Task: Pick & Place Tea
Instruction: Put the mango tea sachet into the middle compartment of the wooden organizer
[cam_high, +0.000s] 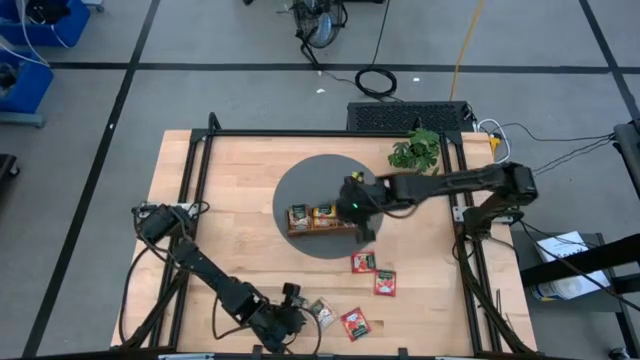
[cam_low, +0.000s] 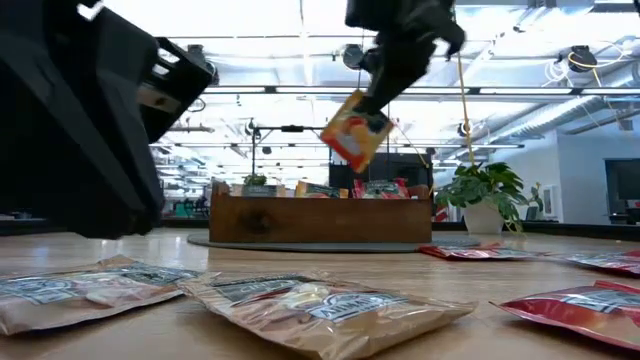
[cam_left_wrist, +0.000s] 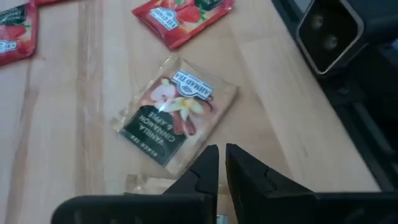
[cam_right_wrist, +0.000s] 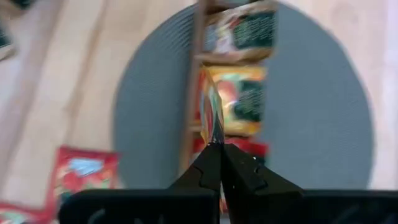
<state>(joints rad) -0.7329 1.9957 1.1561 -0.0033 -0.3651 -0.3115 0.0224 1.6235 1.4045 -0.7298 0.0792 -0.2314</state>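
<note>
Right gripper (cam_low: 368, 108), jaws pinched on the top edge of an orange sachet (cam_low: 354, 132), hangs directly above the tray (cam_low: 320, 218) on the grey mat (cam_high: 300, 195). Sachet dangles edge-down and tilted, clear of the tray's rim; red and orange sachets already stand inside. Left gripper (cam_left_wrist: 221, 163), jaws nearly closed and empty, hovers just beside a beige sachet (cam_left_wrist: 175, 113).

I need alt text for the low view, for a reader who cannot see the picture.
The right gripper hangs above a long wooden tray, shut on an orange-yellow tea sachet that dangles tilted. More sachets lie flat on the table in front, near the camera. A potted plant stands to the tray's right.
</note>
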